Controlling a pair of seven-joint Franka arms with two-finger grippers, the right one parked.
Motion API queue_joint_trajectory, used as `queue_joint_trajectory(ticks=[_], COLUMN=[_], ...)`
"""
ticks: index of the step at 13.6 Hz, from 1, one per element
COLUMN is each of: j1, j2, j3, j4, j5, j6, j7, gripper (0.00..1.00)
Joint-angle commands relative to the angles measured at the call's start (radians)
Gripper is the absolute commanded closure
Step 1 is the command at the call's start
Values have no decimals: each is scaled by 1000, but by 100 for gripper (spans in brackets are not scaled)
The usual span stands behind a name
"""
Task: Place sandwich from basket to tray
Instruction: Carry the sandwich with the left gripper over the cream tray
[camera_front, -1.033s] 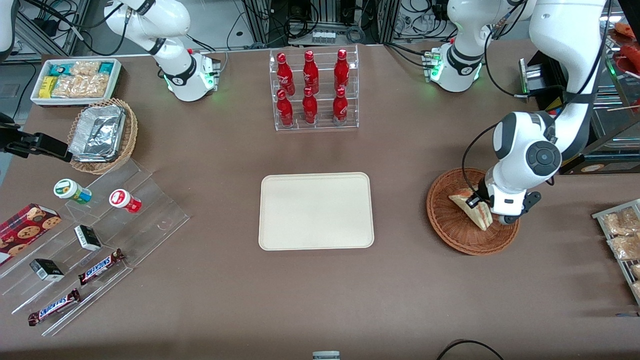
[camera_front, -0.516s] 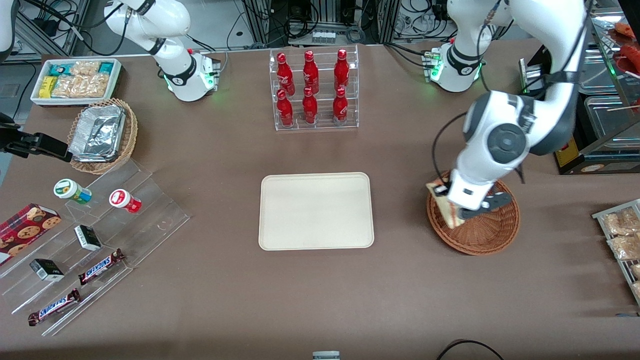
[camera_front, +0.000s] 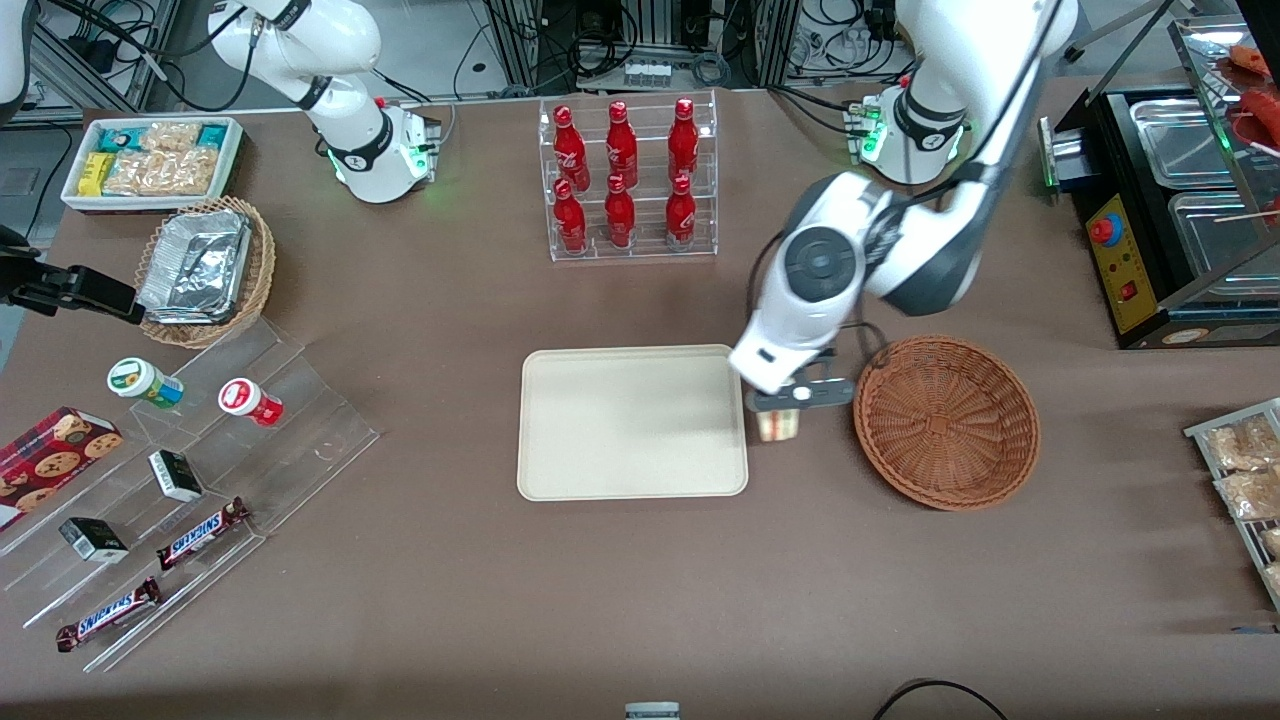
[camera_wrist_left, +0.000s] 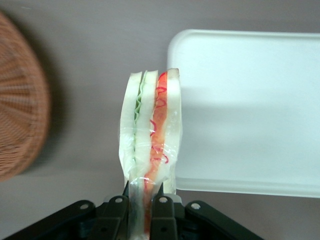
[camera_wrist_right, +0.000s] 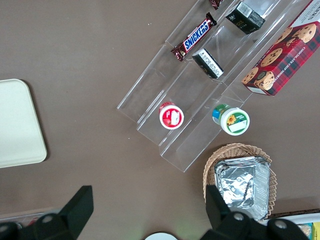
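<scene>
The sandwich (camera_wrist_left: 150, 145) is held upright between the narrowly set jaws of the gripper (camera_front: 792, 398), with the jaws closed on its wrapped lower end and the cut edge with green and red filling turned toward the wrist camera. In the front view the sandwich (camera_front: 778, 424) is seen in the air over bare table, in the gap between the tray (camera_front: 632, 422) and the basket (camera_front: 946, 420), just beside the tray's rim at about 3 o'clock from the tray's centre. The basket, at 3 o'clock from the gripper, is seen without the sandwich in it. The tray's surface is bare.

The carry is judged to be well along, with only the last short passage over the rim and the lowering left to be done.

Several faults could arise from here. Only a small part of the wedge is pinched, so the soft bread could be squeezed out of the film or tipped sideways if the arm is swung sharply. If the sandwich is lowered too soon, it could be caught on the tray's raised rim (camera_wrist_left: 240, 184) or set down half on the table. If the jaws are parted while the wedge hangs high, it could be dropped on its narrow edge and toppled, possibly off the tray. A slippery wrapper could also let the wedge slide downward in the grip
</scene>
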Motion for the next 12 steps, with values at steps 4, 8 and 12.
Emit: queue_joint_trajectory(ticks=[4,8,12], j1=[-140,-173,-173], j2=[242,322,368], j3=[16,14,16], j4=[274,345,358], j5=[-30,-31,-24], j6=[-23,-15,10], j7=[-89,-76,-46], gripper=[100,100,100])
